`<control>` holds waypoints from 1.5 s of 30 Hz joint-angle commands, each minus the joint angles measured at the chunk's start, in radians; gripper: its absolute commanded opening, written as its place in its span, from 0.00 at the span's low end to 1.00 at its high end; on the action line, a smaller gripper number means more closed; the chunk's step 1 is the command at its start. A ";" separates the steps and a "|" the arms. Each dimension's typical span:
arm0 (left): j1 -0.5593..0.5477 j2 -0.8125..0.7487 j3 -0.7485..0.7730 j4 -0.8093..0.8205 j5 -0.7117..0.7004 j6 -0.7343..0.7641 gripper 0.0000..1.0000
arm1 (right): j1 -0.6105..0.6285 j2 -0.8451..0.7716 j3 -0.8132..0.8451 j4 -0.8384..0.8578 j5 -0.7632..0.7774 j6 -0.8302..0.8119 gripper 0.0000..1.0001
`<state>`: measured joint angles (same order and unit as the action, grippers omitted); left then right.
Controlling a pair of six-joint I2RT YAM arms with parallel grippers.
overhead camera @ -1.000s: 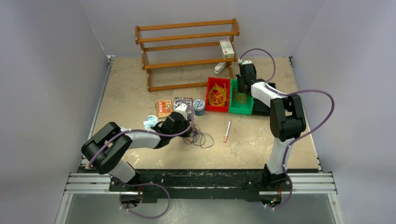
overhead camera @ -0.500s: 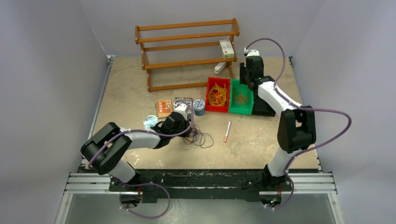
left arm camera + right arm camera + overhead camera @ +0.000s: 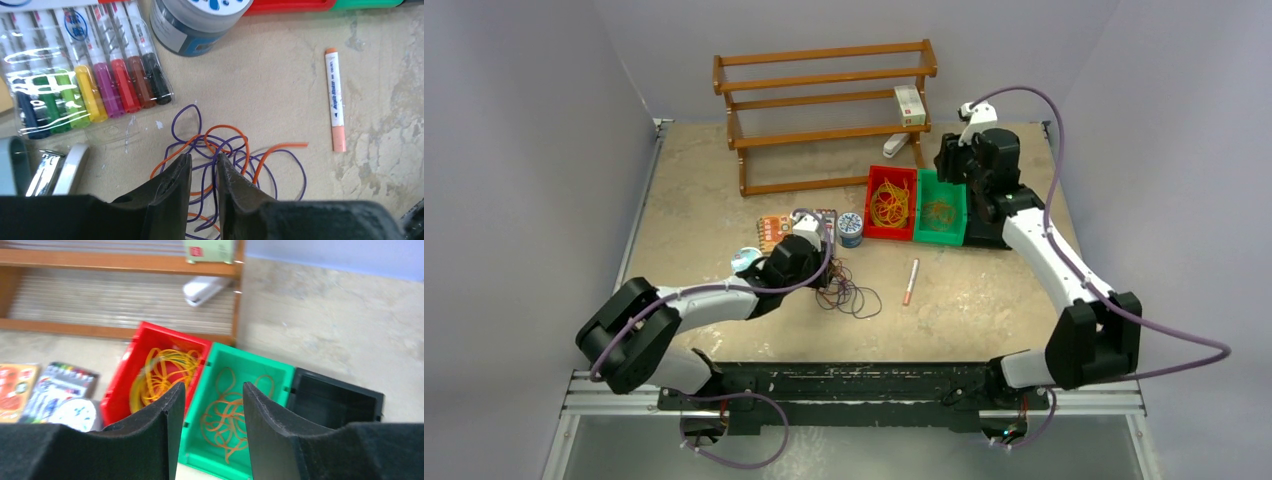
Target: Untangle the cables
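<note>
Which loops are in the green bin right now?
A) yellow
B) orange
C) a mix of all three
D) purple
B: the right wrist view shows only orange loops lying in the green bin, while the yellow loops sit in the red bin next to it.

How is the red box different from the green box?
The red box holds yellow wire loops; the green box holds orange wire loops. The red box sits nearer the marker pack; the green box sits against the black box. Both are open-topped bins, side by side on the table.
</note>
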<state>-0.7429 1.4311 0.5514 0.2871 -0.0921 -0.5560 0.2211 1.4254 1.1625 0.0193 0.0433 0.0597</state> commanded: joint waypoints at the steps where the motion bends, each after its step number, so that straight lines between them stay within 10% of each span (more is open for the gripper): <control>1: -0.003 -0.090 0.044 -0.038 -0.048 0.011 0.27 | 0.000 -0.076 -0.050 0.110 -0.260 0.025 0.49; 45: -0.004 -0.235 -0.080 -0.094 -0.209 -0.079 0.30 | 0.489 0.093 -0.384 0.548 -0.664 -0.021 0.60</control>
<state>-0.7429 1.1976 0.4599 0.1562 -0.2836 -0.6178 0.6945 1.4933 0.7483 0.4919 -0.6128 0.0517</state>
